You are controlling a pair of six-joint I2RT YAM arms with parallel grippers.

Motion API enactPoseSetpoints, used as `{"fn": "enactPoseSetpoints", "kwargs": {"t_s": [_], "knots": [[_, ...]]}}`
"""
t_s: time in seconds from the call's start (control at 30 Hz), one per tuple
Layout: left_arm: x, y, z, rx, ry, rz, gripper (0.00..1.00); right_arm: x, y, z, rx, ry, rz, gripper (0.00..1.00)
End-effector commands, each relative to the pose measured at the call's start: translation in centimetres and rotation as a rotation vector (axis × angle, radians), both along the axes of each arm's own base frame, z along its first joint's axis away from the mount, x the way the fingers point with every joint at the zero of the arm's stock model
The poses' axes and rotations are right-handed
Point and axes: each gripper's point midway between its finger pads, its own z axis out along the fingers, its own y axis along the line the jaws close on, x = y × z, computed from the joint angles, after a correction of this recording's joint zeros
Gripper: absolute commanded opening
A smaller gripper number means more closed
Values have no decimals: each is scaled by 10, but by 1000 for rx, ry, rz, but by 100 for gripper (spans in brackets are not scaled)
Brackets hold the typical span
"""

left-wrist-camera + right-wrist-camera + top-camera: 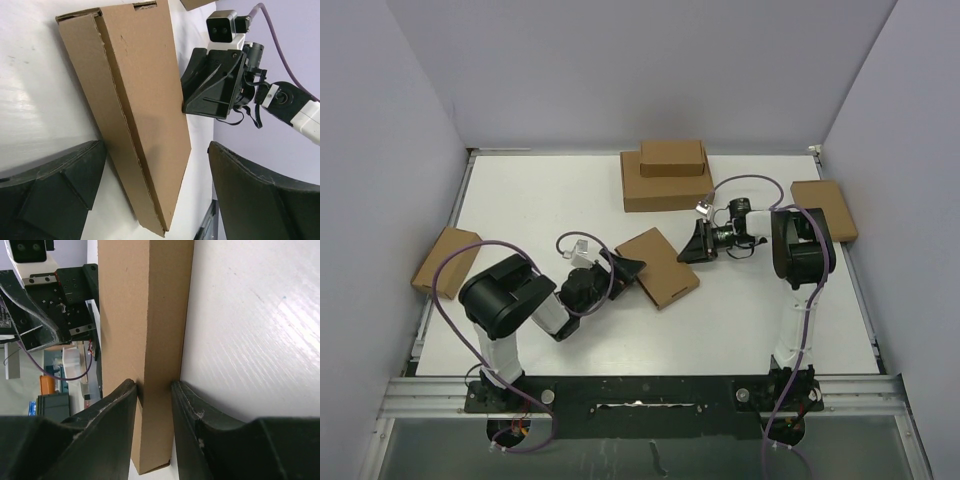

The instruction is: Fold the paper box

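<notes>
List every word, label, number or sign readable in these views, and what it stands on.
None can be read.
The paper box is plain brown on every face shown; the stacked boxes show no print.
The clutter in the right wrist view's background is too blurred to read.

The left arm (510, 300) and right arm (798, 255) are black-and-white with looping purple cables (750, 179), the left pincer (626, 268) and right pincer (691, 243) matte black and wedge-shaped.

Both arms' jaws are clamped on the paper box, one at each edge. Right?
Not quite: the jaws of the left gripper stand wide open, as the left wrist view shows. Only the right gripper is clamped on an edge of the paper box.
</notes>
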Motion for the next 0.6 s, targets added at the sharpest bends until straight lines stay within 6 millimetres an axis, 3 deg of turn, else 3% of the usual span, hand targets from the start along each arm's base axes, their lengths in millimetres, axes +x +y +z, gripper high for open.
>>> {"fn": "enactPoseSetpoints", "kwargs": {"t_s": [0.0, 0.23, 0.57], "knots": [[-2, -3, -23, 35, 43, 3, 83, 4, -15, -32, -119, 13, -31, 33], [0, -11, -20, 20, 27, -5, 81, 5, -22, -38, -117, 37, -49, 32], [9, -26, -8, -4, -7, -20, 68, 5, -23, -38, -115, 47, -50, 32]]}}
